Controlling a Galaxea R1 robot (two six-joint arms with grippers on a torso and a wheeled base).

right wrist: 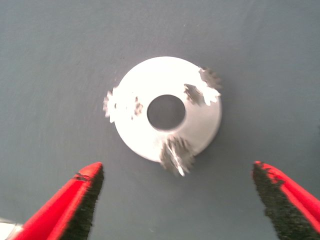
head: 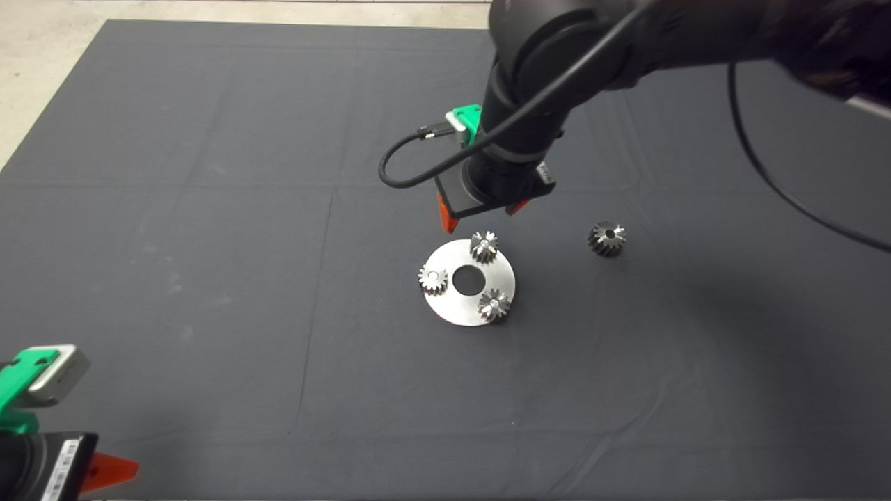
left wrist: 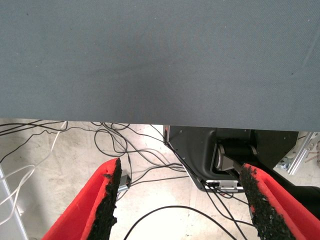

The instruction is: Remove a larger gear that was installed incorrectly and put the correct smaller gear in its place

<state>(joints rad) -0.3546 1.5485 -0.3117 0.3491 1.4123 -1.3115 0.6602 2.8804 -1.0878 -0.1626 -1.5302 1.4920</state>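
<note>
A round steel plate (head: pixel 456 306) with a centre hole lies mid-mat. Three small gears of one size sit on its rim: one at the far edge (head: pixel 484 245), one at the left (head: pixel 433 279), one at the near right (head: pixel 493 305). The larger gear (head: pixel 606 238) lies alone on the mat, right of the plate. My right gripper (head: pixel 480 212) hangs open and empty just behind and above the far small gear. In the right wrist view the plate (right wrist: pixel 150 80) and the nearest small gear (right wrist: pixel 176 155) lie ahead of the open gripper (right wrist: pixel 176 169). My left gripper (head: pixel 104 473) is parked at the lower left.
The dark mat (head: pixel 209 209) covers the table; pale floor shows beyond its far left corner. The left wrist view shows the open left gripper (left wrist: pixel 181 166), the mat's edge (left wrist: pixel 150 60), and floor cables (left wrist: pixel 125 145) with a black machine base (left wrist: pixel 200 150).
</note>
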